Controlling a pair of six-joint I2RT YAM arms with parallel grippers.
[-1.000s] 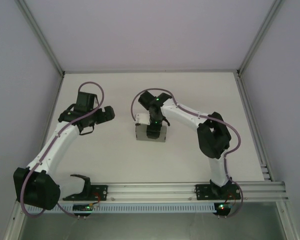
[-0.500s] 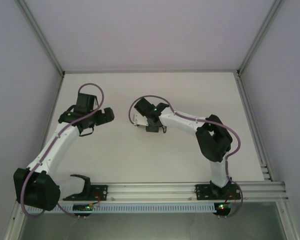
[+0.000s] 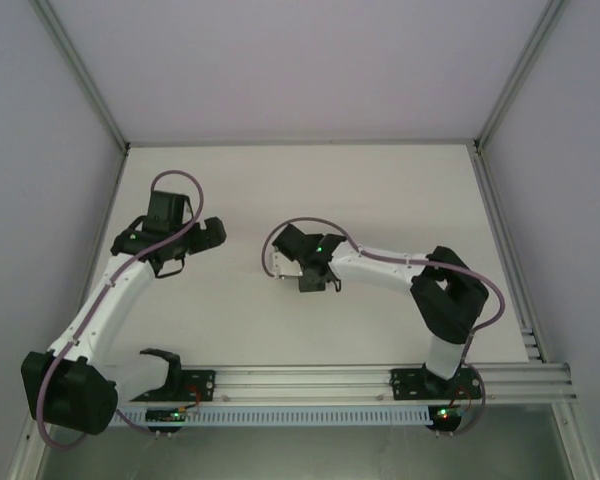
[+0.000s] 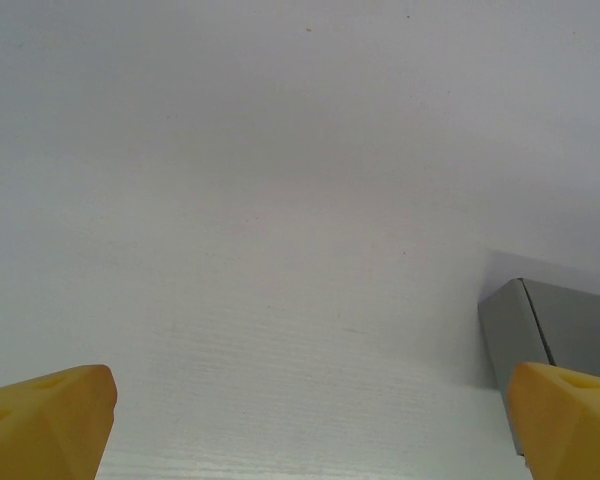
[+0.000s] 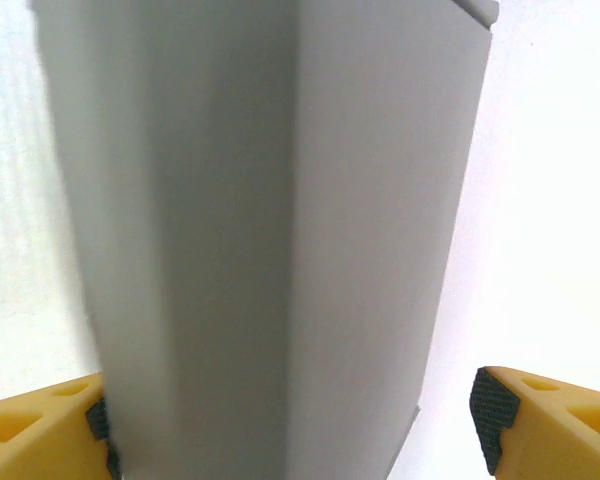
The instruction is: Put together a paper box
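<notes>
Paper box (image 5: 280, 220) of plain grey thin cardboard sits near the middle of the white counter (image 3: 230, 320), between the yellow fingers (image 5: 40, 430) of the right claw (image 5: 295, 425). That claw is released: one pad is at the card, the other apart from it. Off to the side, the left claw (image 4: 310, 420) is spread wide over bare counter, grasping nothing.
</notes>
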